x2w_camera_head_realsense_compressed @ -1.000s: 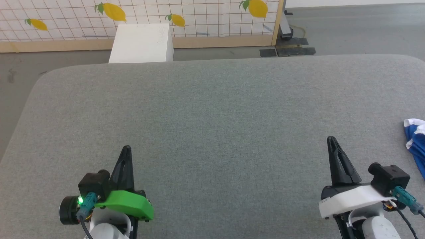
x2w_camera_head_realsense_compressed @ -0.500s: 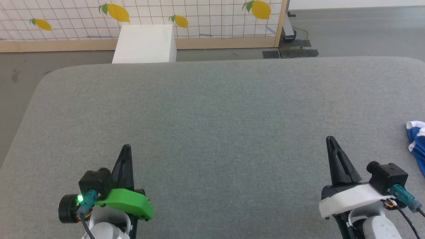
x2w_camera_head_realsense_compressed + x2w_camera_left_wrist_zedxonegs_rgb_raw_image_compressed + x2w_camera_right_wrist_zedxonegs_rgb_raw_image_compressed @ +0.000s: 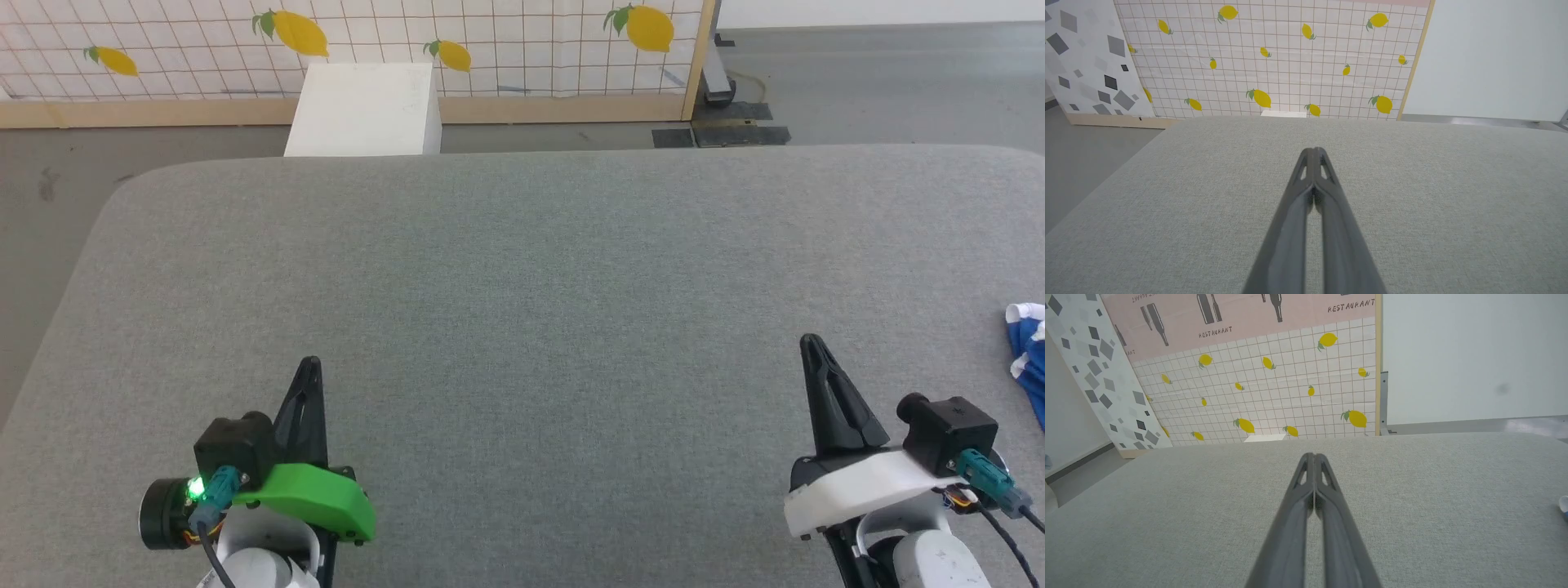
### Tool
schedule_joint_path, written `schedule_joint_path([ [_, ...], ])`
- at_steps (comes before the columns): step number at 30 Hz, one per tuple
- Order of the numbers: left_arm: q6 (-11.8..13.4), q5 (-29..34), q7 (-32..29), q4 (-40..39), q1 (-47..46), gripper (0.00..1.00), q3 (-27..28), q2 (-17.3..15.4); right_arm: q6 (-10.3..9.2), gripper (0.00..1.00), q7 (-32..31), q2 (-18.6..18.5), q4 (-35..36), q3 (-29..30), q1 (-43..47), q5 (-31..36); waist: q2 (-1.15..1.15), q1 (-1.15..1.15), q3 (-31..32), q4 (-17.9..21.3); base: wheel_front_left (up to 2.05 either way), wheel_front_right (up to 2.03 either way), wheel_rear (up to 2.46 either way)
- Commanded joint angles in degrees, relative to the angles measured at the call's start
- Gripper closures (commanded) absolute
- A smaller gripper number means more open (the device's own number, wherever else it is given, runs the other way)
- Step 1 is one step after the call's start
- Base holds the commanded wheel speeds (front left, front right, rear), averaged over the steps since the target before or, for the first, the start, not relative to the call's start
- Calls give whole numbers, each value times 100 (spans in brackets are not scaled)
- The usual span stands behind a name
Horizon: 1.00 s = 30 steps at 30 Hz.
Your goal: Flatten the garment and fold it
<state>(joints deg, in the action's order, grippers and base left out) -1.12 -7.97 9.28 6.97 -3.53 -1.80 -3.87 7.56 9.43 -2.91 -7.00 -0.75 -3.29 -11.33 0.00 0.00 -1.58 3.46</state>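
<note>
A corner of the blue garment (image 3: 1032,351) with white trim lies on the grey padded table (image 3: 522,269) at the far right edge of the head view; a sliver of the garment (image 3: 1564,504) also shows at the right edge of the right wrist view. My right gripper (image 3: 808,345) is shut and empty, well to the left of the garment. At the lower left my left gripper (image 3: 309,366) is shut too, with nothing in it. The wrist views show each pair of fingers pressed together, left gripper (image 3: 1313,152) and right gripper (image 3: 1313,457), over bare table.
Beyond the table's far edge stands a white box (image 3: 363,110) on the floor, in front of a lemon-patterned panel (image 3: 457,41). Grey floor lies to the left and far right of the table.
The camera has turned a little to the left, so the whole picture has slid right and less of the garment shows. Both grippers stay shut in place.
</note>
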Motion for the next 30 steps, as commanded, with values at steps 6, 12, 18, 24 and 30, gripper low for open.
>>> schedule_joint_path([
  [6, 43, 145, -90, -78, 113, 100, 36, 33, -3, 100, -90, 1, 91, 12, 114, 131, 0, 0, 13, -28, 0, 0, 0],
  [12, 48, 200, -160, -130, 133, 100, 48, 39, -4, 100, -162, 1, 142, 17, 132, 215, 0, 0, 25, -55, 0, 0, 0],
  [18, 54, 250, -225, -178, 151, 100, 59, 44, -4, 100, -228, 1, 189, 22, 149, 293, 0, 0, 37, -80, 0, 0, 0],
  [24, 60, 305, -296, -230, 172, 100, 71, 49, -4, 100, -300, 2, 241, 28, 167, 377, 0, 0, 49, -107, 0, 0, 0],
  [30, 65, 358, -364, -280, 191, 100, 83, 55, -5, 100, -369, 2, 290, 33, 184, 459, 0, 0, 60, -132, 0, 0, 0],
])
